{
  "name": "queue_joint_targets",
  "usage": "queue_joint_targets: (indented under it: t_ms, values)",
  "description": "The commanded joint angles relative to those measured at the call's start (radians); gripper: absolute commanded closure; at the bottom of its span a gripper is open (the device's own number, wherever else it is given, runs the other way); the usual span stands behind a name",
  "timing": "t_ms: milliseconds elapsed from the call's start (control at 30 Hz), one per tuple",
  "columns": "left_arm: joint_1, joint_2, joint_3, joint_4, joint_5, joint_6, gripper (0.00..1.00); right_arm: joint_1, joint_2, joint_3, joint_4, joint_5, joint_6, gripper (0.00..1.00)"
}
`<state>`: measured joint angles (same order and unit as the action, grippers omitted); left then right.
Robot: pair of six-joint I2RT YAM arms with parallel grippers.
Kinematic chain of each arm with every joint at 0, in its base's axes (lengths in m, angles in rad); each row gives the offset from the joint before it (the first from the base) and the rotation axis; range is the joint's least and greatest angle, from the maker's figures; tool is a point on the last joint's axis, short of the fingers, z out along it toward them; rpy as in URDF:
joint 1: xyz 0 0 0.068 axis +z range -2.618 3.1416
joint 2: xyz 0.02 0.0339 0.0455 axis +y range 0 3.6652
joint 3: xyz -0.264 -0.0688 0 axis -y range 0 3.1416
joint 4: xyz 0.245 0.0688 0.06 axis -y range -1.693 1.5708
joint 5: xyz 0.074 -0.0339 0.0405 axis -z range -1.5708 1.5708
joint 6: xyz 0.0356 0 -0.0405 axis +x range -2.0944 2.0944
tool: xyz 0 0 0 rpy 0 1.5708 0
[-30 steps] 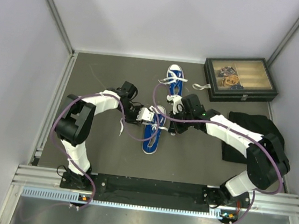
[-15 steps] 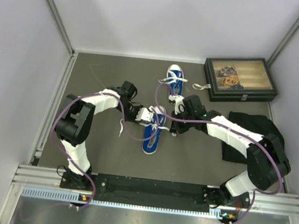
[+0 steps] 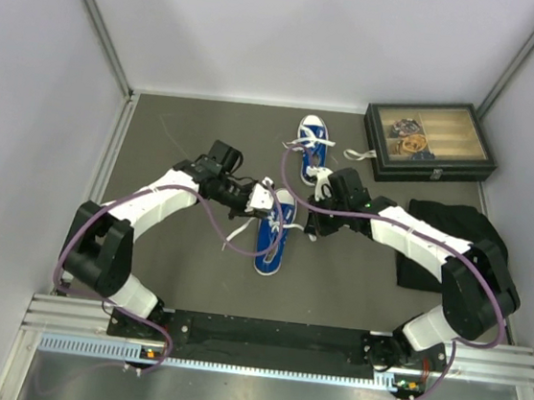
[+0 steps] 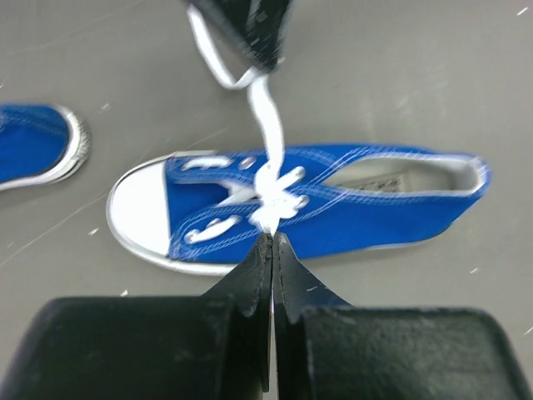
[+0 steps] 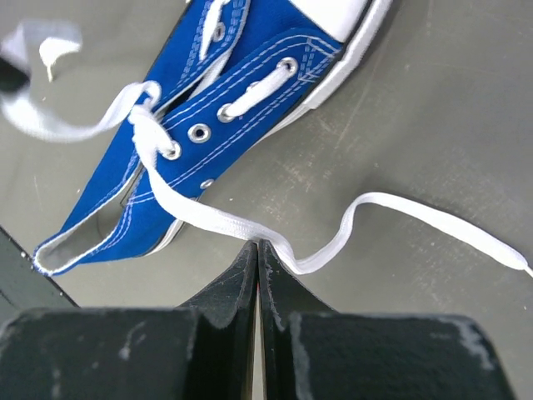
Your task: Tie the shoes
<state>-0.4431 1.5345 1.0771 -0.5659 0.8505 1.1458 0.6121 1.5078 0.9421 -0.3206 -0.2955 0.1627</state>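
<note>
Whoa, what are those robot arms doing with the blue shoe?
They are working on tying the near blue shoe. The left claw is pinched shut on one white lace, and the right claw is pinched shut on the other lace, pulled out sideways. No bow yet. The second shoe lies farther back, untouched, laces loose.

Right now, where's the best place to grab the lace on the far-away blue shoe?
Pinch the loose lace end lying flat between the far shoe and the box, coming straight down and squeezing across its width. There it lies clear of the shoe, so nothing should block the grip.
</note>
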Motion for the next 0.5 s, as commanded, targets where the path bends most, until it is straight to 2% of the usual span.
queue_joint_targets:
  t_ms: [0,133,167,200,233,300,333,367,433,467]
  values:
    - [-0.013,-0.053,-0.043,0.046,0.064,-0.061,1.00,-0.006,-0.038,0.014,0.037,0.082,0.034,1.00]
    - [-0.013,-0.077,-0.088,0.044,0.059,-0.055,1.00,-0.006,-0.008,0.055,0.005,0.098,0.026,1.00]
    - [-0.014,-0.082,-0.091,0.044,0.058,-0.046,1.00,-0.008,0.015,0.099,-0.059,0.096,0.024,0.92]
    - [-0.013,-0.082,-0.094,0.044,0.059,-0.046,1.00,-0.008,0.028,0.109,-0.076,0.104,0.037,0.88]
    - [-0.014,-0.079,-0.095,0.044,0.059,-0.044,1.00,-0.009,0.023,0.106,-0.081,0.105,0.046,0.85]
    - [-0.013,-0.077,-0.089,0.043,0.064,-0.050,1.00,-0.021,-0.010,0.069,-0.068,0.087,0.084,0.72]
    - [-0.014,-0.076,-0.088,0.047,0.067,-0.050,1.00,-0.031,-0.036,0.051,-0.057,0.075,0.099,0.63]
    - [-0.014,-0.073,-0.086,0.046,0.068,-0.054,1.00,-0.038,-0.082,0.016,-0.051,0.070,0.125,0.51]
    - [-0.013,-0.070,-0.080,0.049,0.071,-0.054,1.00,-0.072,-0.125,-0.011,-0.051,0.062,0.139,0.42]
    - [-0.014,-0.065,-0.078,0.047,0.073,-0.052,1.00,-0.084,-0.155,-0.034,-0.052,0.059,0.155,0.41]
